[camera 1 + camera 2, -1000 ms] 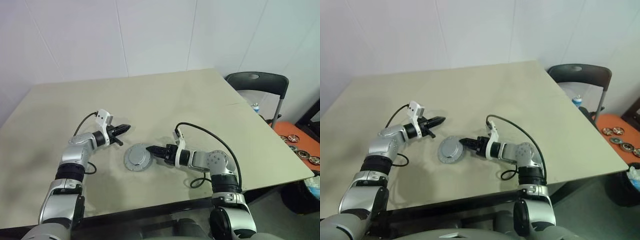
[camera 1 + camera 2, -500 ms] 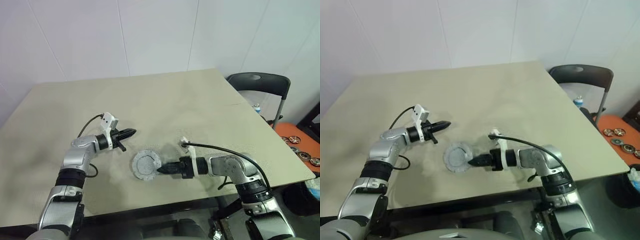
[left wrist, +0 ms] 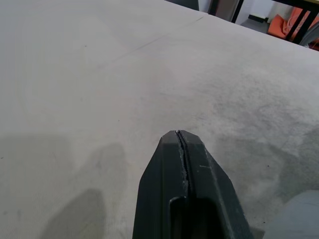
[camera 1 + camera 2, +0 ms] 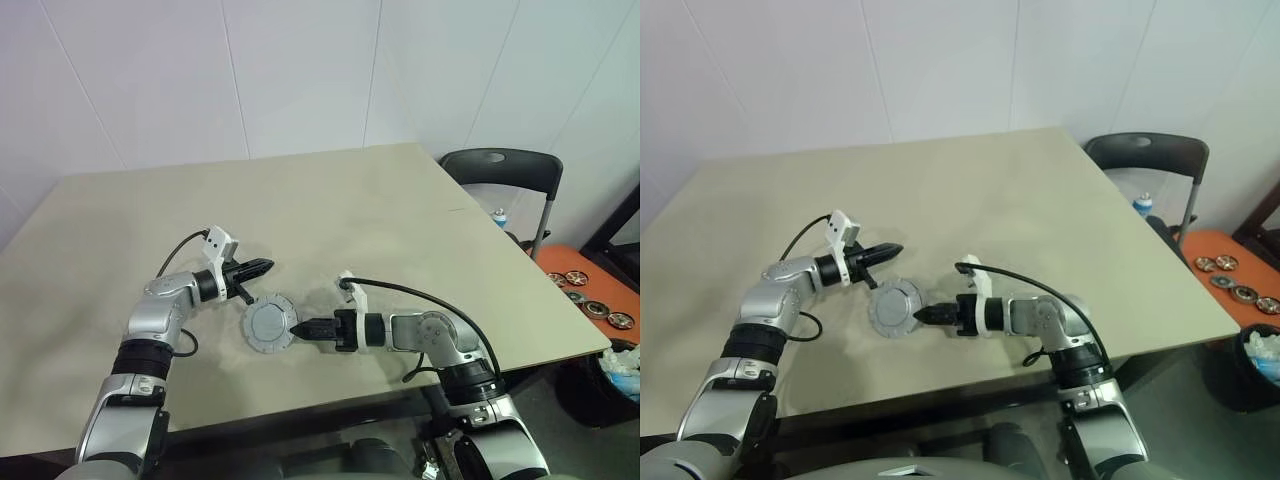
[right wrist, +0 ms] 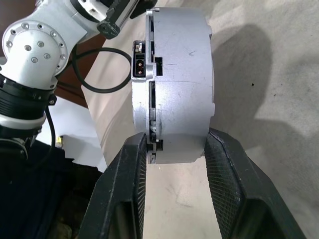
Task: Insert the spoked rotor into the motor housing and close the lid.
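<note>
My right arm has been swinging round over the worktop (image 4: 400, 200) in the last second, and the wrist has been rolling. Through all that the right gripper (image 4: 297, 328) has been keeping to the same right-hand rim of the housing (image 4: 268, 325). The housing itself has been shifting a little against my left gripper (image 4: 265, 267); only some of the apparent drift is my head moving. I am reading this as re-angling my hold, not carrying the part away.

The housing is lying near the front middle of the worktop, with the lid (image 4: 892, 306) sitting flat over it. I am judging that the rotor is already shut inside, so the task is looking close to finished. What may be left is pressing the lid fully home.

My right gripper is pointing leftward and is partly closed across the housing's thickness. One of the fingers (image 5: 227, 174) is pressing on each flat face at the rim, so I am gripping the housing edge-on. I cannot tell whether the housing is resting fully on the worktop or is slightly lifted.

My left gripper is hovering just behind the housing, apart from it, fully closed and holding nothing.

Far to the right, past the worktop, some small dark-rimmed wheels (image 4: 575, 277) are lying on an orange surface (image 4: 600, 290), too small to identify.
</note>
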Available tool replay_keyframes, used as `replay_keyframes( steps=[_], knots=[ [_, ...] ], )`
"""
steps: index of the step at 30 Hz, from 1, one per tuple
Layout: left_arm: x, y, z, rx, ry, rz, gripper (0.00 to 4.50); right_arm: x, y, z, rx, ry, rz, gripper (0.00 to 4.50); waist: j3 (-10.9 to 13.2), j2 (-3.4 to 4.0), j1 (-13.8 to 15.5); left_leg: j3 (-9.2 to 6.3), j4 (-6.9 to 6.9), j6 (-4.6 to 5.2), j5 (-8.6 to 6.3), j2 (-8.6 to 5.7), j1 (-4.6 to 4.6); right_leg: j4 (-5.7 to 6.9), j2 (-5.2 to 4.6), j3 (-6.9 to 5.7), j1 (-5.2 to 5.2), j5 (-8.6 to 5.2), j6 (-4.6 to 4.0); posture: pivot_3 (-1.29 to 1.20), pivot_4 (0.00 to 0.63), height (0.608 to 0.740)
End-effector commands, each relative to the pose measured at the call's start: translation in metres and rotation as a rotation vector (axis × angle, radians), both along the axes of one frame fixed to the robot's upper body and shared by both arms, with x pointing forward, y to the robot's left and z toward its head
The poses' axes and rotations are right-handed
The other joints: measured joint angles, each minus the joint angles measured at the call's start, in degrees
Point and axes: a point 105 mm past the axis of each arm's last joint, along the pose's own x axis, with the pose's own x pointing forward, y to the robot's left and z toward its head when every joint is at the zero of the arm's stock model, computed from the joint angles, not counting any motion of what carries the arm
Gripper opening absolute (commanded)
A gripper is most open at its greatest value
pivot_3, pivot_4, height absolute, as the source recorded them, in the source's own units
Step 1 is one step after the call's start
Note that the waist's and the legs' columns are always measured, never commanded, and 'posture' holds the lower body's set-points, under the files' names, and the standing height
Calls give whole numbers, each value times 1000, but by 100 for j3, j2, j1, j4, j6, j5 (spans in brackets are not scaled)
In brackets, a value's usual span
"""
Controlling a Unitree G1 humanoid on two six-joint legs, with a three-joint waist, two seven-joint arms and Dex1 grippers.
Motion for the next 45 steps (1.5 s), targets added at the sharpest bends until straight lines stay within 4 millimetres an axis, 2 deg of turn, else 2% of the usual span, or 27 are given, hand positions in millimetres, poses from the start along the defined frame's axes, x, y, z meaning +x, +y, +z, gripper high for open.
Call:
replay_keyframes(
  steps=[1, 5, 8, 11, 15, 19, 31, 39, 42, 45],
  knots=[
    [9, 3, 19, -42, -61, 40, 0, 25, -3, 19, 144, 33, -146, 1372, 1, 0, 22, 0, 3, 0, 0, -1, -3, -1, -1, 0, 0, 3, -4, 0, 0, 740],
    [31, 23, 26, -77, -77, 224, 0, 56, -16, 28, 232, 55, -330, 1357, 9, -7, 152, 0, 16, -6, 3, -16, -39, -1, -13, 1, -30, 23, -33, 0, 0, 740],
    [40, 33, 34, -128, -83, 300, 0, 63, -17, 27, 231, 57, -375, 1357, 12, -9, 263, 6, 13, -9, 4, -29, -60, -5, -22, 6, -51, 23, -33, 0, 0, 740],
    [42, 35, 35, -129, -81, 302, 0, 63, -15, 26, 228, 60, -376, 1357, 11, -10, 271, 7, 15, -30, 9, -38, -116, 2, -36, 9, -105, 25, -33, 0, 0, 740],
    [41, 34, 32, -127, -73, 293, 0, 62, -15, 28, 251, 93, -382, 1356, 12, -10, 233, 10, 7, -38, 12, -62, -142, 9, -71, 10, -140, 26, -33, 0, 0, 740],
    [40, 29, 28, -138, -46, 278, 0, 72, -19, 31, 301, 130, -444, 1356, 11, -10, 248, 11, 10, -41, 15, -86, -143, 10, -94, 10, -137, 27, -31, 0, 0, 740],
    [34, 23, 15, -150, 32, 262, 0, 88, -27, 35, 393, 202, -568, 1356, 11, -10, 223, 11, 15, -41, 15, -89, -143, 10, -97, 10, -132, 31, -23, 0, 0, 740],
    [26, 8, 4, -274, 156, 226, 0, 98, -30, 44, 491, 215, -652, 1356, 11, -10, 216, 11, 18, -41, 15, -89, -142, 14, -96, 10, -132, 31, -23, 0, 0, 740],
    [21, 3, 5, -363, 203, 218, 608, 98, -29, 48, 520, 208, -658, 1356, 11, -10, 213, 11, 19, -41, 15, -90, -143, 13, -98, 10, -132, 31, -23, 0, 0, 740],
    [22, 6, 8, -433, 227, 239, 1578, 98, -29, 50, 536, 204, -663, 1356, 12, -10, 212, 11, 19, -41, 15, -90, -143, 14, -98, 10, -132, 31, -23, 0, 0, 740]
  ],
)
